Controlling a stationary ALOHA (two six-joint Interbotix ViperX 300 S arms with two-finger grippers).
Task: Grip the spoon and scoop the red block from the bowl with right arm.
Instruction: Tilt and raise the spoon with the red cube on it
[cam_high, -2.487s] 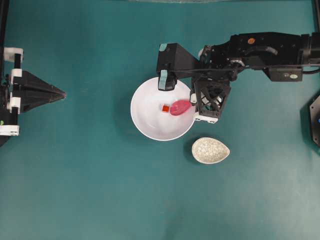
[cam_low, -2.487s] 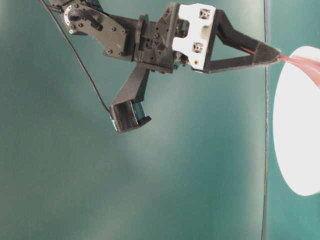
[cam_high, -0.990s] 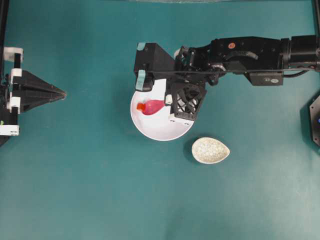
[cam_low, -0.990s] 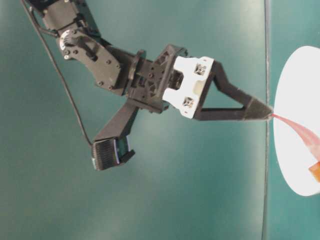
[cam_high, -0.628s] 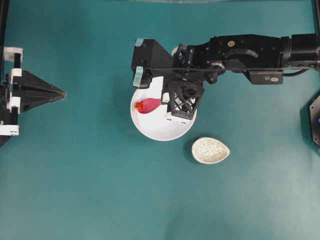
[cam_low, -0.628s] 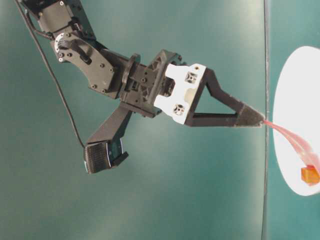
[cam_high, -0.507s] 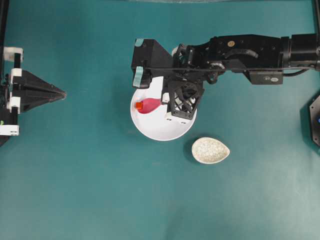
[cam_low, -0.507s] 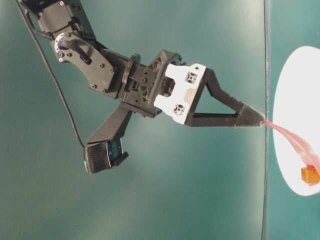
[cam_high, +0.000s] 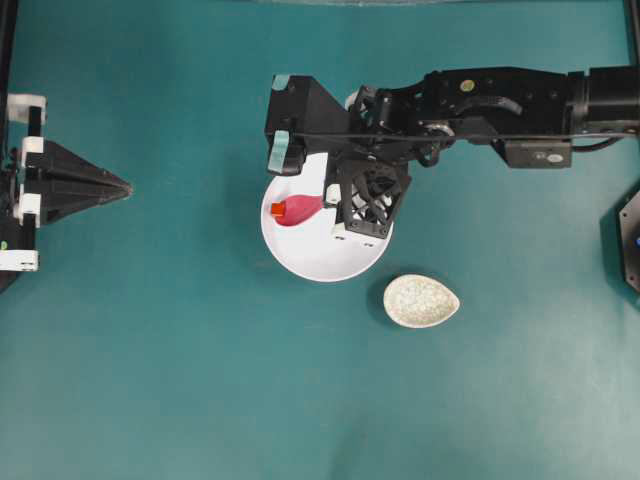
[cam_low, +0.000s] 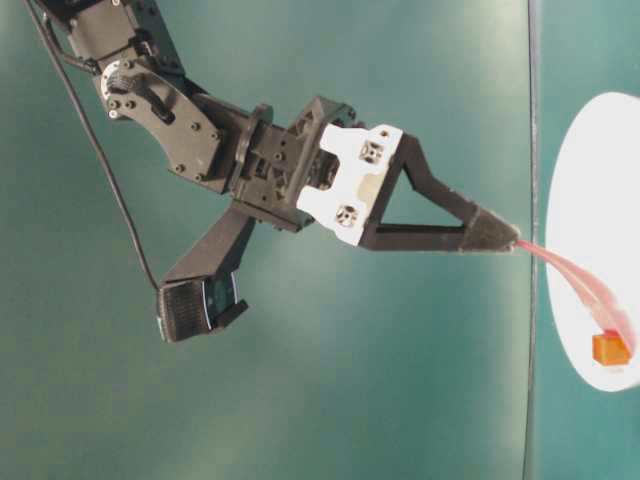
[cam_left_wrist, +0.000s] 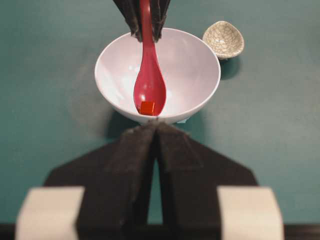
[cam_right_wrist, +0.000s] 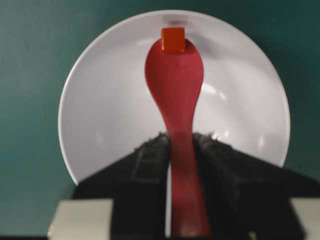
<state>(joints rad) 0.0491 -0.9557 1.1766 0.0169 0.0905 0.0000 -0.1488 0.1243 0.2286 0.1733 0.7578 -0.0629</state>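
Over the bowl (cam_high: 310, 262), right fingers (cam_right_wrist: 150, 165) pinch the spoon (cam_right_wrist: 175, 85) carrying the red block (cam_right_wrist: 173, 39); left fingers (cam_left_wrist: 135, 155) pressed together.

Right gripper (cam_low: 505, 240) pinches spoon (cam_low: 580, 285) handle at fingertips. Spoon slants down over white bowl (cam_low: 580, 180), red block (cam_low: 610, 349) at its tip. Teal backdrop.
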